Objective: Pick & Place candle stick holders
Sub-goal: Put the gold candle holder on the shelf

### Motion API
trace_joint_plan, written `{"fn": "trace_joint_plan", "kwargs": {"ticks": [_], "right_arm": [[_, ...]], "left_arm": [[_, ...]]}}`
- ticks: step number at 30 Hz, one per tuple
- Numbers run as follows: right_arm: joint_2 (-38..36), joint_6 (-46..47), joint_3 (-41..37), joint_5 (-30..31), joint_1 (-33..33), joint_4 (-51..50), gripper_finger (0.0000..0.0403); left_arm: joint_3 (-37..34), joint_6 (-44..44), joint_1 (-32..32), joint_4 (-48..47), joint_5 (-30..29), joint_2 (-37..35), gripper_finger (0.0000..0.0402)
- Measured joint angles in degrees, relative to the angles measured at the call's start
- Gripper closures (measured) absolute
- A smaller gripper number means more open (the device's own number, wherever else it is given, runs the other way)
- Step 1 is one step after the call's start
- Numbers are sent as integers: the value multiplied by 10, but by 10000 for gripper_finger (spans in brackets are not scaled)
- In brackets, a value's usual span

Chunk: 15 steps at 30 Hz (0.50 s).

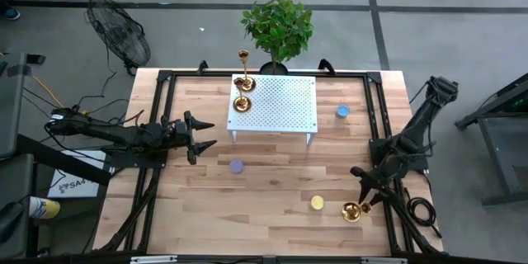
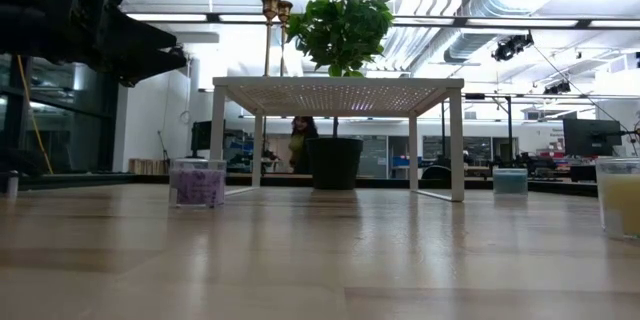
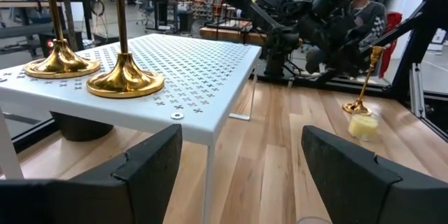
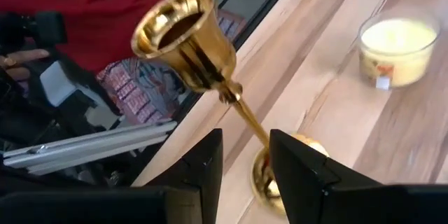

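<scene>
Hardly any text can be read. On a white sign (image 1: 73,183) lying on the floor beside the bench's left edge in the high view, the dark letters "SA" can be made out, the rest being cut off by the frame of the left arm. A small label is seen on the yellow candle jar (image 4: 399,50), but nothing on it can be read.

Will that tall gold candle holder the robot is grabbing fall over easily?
Probably yes. The candle holder has a long thin stem with a cup on top, so it looks top-heavy, and it already leans between the right gripper's fingers. Its shiny metal may slip in the grip. The round base should steady it once it stands flat.
</scene>
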Motion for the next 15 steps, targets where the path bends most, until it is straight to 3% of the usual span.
{"fn": "trace_joint_plan", "kwargs": {"ticks": [6,15], "right_arm": [[0,-15,0,71,33,4,289],[22,-11,0,113,78,42,289]], "left_arm": [[0,0,0,0,0,0,110],[0,0,0,0,0,0,110]]}}
